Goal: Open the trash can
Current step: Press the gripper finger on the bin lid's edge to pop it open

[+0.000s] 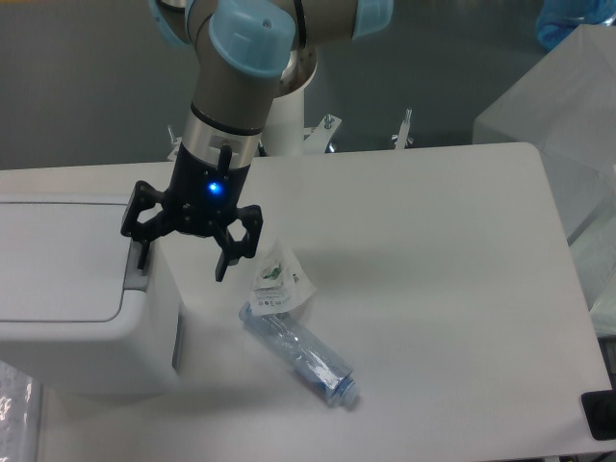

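The trash can (82,308) is a large boxy white bin at the left of the table. Its flat lid (58,260) lies closed, with a small grey push tab (137,272) at its right edge. My gripper (183,260) hangs at the bin's right end with its black fingers spread open. The left fingertip (142,256) is right over the grey tab; I cannot tell whether it touches. The right fingertip (221,269) hangs over the table beside the bin. Nothing is held.
A clear plastic bottle (298,351) with a loose white label (279,279) lies on the white table (433,260) just right of the bin. A translucent white box (563,115) stands at the far right. Metal clamps (404,127) sit at the table's back edge.
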